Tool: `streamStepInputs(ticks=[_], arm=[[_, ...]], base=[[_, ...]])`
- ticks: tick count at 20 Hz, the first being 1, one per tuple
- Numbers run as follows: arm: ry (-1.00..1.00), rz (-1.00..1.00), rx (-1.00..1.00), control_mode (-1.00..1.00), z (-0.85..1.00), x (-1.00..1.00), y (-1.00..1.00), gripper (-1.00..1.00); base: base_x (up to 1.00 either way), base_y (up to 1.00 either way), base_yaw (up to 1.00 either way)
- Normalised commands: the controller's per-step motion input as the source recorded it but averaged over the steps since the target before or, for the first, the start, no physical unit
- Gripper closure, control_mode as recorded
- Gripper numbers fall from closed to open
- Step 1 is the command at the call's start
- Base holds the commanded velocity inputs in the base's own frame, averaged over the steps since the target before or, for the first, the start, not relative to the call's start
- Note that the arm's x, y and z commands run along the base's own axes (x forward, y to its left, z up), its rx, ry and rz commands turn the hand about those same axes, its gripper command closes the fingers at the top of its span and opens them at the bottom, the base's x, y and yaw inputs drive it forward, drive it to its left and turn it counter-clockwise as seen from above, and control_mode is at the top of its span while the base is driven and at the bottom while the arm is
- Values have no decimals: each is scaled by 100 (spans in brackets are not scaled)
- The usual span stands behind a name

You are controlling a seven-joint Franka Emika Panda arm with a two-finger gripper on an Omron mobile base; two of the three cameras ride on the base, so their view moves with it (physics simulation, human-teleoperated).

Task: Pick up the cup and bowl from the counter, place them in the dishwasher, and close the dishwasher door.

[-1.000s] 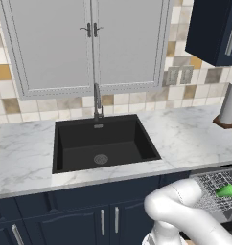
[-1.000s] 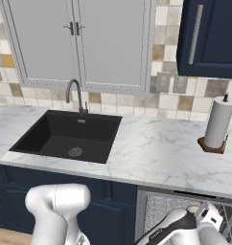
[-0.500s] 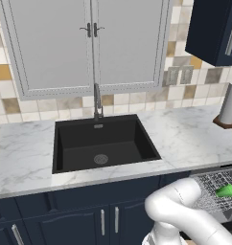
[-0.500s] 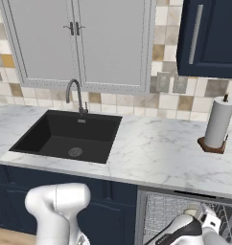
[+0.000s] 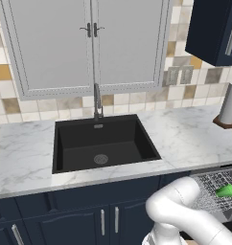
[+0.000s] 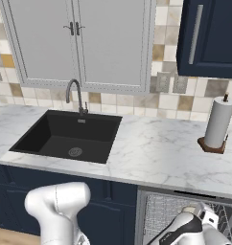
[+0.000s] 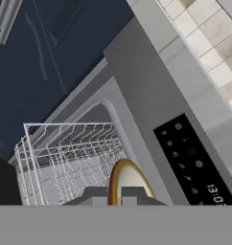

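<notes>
Over the open dishwasher (image 6: pixel 185 215), taken as the landmark, the marble desk (image 6: pixel 151 148) runs wide and carries neither cup nor bowl; what stands on it is the paper-towel roll (image 6: pixel 217 123), up and to the right of the appliance, and the black sink (image 6: pixel 70 136) lies well off to its left. Below the desk's edge the dishwasher's wire rack (image 5: pixel 216 184) is pulled forward into the open, which is presumably why both dishes can be lowered in from above. At the rack's right side lies the green cup (image 5: pixel 226 191), already down among the wires. Above the rack, the white arm bends low from the base, and the gripper (image 7: pixel 121 198) points down into the basket. Its jaws are together, clamped on the bowl (image 7: pixel 130 184), whose cream face and amber rim stand on edge between them, near the rack's side closest to the control strip (image 7: pixel 192 165); held edgewise like that, I judge, it can slot between the wires rather than lie flat. Whether the rim touches the rack yet I cannot tell. Releasing it and shutting the door remain.
</notes>
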Motion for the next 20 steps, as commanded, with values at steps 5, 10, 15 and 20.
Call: streamStepInputs(ticks=[5,10,15,20], arm=[[0,4,0,-100,-40,15,0,100],[0,5,0,-100,-33,2,-10,100],[0,4,0,-100,-10,0,-28,100],[0,2,0,-100,-3,7,-40,100]], base=[[0,0,0],[0,0,0],[0,0,0],[0,0,0]])
